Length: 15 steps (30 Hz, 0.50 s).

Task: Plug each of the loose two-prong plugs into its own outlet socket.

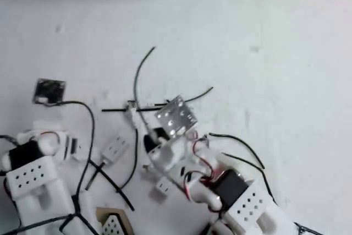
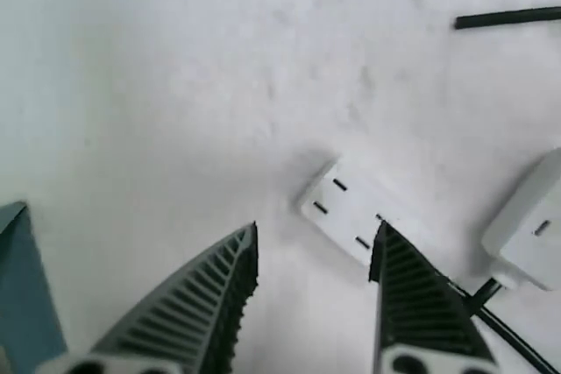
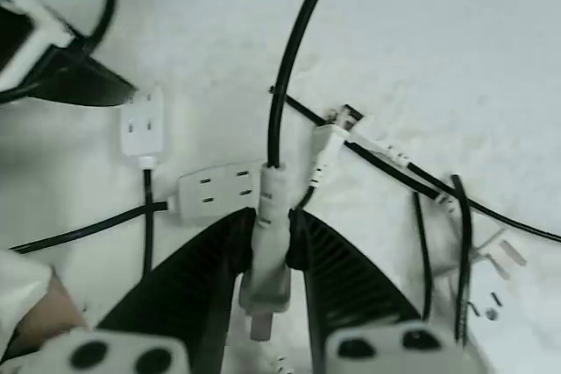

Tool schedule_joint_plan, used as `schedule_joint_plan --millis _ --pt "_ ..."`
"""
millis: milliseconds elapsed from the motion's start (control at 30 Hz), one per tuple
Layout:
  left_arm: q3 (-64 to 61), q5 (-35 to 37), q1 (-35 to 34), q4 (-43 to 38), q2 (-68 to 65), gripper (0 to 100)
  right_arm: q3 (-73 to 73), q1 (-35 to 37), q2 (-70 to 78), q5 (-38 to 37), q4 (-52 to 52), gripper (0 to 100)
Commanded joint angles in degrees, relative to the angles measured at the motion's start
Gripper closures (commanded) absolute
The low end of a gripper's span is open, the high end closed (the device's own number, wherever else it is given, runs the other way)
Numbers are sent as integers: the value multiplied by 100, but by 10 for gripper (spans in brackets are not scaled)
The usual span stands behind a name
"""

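We log the right gripper (image 3: 270, 232) closed tight on a plug (image 3: 263, 260) near a white outlet socket (image 3: 219, 190); left gripper (image 2: 316, 243) hangs wide, empty, over a second socket (image 2: 337, 208); risk: stiff black cord (image 3: 294, 50) twists the plug in the grip, spoiling alignment.

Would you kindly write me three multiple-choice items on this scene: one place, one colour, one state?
1. Where does the white rectangular plastic outlet socket nearest the left gripper lie?
A. on the white table
B. in that gripper's grasp
C. on top of an arm

2. What colour is the cable of the pale two-prong plug?
A. red
B. black
C. yellow

3. What state is the right gripper in?
A. open and empty
B. shut on a socket
C. shut on the pale plug

1 A: it lies flat just past the open gripper.
2 B: a black cable leaves the plug's end.
3 C: it clamps the plug's sides.
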<state>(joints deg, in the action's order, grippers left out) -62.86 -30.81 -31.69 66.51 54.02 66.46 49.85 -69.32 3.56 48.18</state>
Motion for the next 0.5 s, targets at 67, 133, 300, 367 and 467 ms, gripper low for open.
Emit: schedule_joint_plan --millis 67,133,300,367,467 --pt "308 633 1015 -132 136 778 -299 505 -110 185 -110 981" --pt "580 897 1253 -114 136 778 -308 514 -110 185 -145 981" --pt "1108 1626 1991 -97 136 778 -404 514 -119 149 -268 981" --pt "1284 1793 2281 -9 136 778 -413 523 -119 167 -374 981" --pt "1574 1987 2765 237 136 778 -431 523 -119 185 -435 981"
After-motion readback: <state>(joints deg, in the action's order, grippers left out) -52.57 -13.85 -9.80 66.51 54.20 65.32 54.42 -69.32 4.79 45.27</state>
